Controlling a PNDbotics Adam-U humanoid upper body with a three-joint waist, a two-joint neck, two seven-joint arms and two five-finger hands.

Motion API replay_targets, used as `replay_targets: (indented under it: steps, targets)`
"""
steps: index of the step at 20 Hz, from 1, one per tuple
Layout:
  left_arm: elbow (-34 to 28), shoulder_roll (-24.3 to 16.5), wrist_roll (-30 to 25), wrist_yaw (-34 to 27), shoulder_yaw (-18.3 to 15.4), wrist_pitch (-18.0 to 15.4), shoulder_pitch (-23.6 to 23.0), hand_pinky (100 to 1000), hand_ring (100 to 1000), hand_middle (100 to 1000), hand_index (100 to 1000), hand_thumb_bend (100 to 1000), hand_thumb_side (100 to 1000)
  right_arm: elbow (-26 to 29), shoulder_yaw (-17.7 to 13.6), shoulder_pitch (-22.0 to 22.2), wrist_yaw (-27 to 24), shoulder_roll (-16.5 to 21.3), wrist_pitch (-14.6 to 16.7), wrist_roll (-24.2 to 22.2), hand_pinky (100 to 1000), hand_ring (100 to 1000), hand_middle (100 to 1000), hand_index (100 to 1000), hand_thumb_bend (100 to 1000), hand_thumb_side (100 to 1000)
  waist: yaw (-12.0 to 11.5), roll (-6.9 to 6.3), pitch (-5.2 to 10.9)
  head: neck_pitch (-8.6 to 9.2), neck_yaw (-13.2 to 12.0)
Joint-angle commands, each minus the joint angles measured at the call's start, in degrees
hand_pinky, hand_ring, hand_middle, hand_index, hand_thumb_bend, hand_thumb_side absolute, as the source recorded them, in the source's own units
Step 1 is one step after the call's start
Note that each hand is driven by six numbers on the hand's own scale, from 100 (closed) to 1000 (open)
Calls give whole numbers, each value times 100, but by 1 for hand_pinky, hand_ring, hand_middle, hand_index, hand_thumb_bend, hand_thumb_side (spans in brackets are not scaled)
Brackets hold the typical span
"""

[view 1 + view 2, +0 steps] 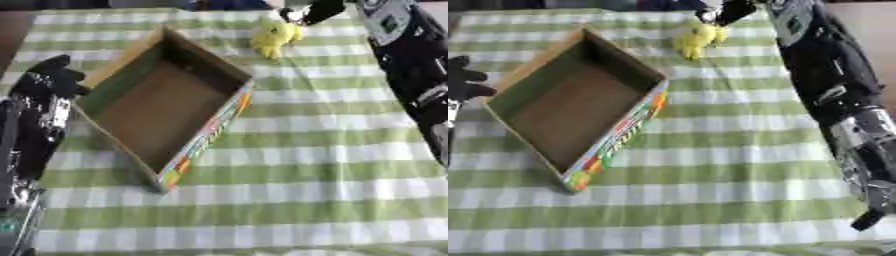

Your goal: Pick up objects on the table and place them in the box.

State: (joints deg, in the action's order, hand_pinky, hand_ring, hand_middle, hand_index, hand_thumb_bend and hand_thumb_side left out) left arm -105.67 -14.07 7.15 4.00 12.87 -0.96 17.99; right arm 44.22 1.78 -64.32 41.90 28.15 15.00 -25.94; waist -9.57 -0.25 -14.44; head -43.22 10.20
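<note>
Left eye view shows the right robot hand [308, 13] touching the yellow toy [276, 38] beyond the box [203, 137], grip unclear.

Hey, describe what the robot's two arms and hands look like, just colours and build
Both arms are mostly black with shiny silver sections. The right arm is bulky, with a silver joint low down and a grey panel up top. The left hand is black with silver parts; the right hand is black too.

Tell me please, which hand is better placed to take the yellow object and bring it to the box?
The right hand: it already reaches the yellow object at the table's far edge. The left hand hovers beside the box, farther away.
</note>
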Motion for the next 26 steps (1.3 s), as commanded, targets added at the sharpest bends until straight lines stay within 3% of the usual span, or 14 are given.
replay_targets:
  steps: [1, 13, 26]
  targets:
    - [-90, -13, -48, 2, 7, 0, 70, 797, 621, 636, 844, 283, 695, -9, -22, -81, 151, 115, 27, -101, 852, 775, 811, 983, 336, 337, -9, -3, 120, 35, 1]
    - [-87, -14, -155, 44, 7, 15, 76, 798, 621, 641, 844, 288, 700, -181, -53, -32, 597, 137, 112, -508, 867, 793, 817, 988, 373, 325, -22, -9, 110, 50, 7]
    - [-108, -2, -216, 44, 23, 19, 102, 799, 621, 642, 845, 286, 703, -366, -150, 27, 589, 173, -21, -400, 863, 791, 817, 988, 348, 347, -159, -39, -6, 29, -23]
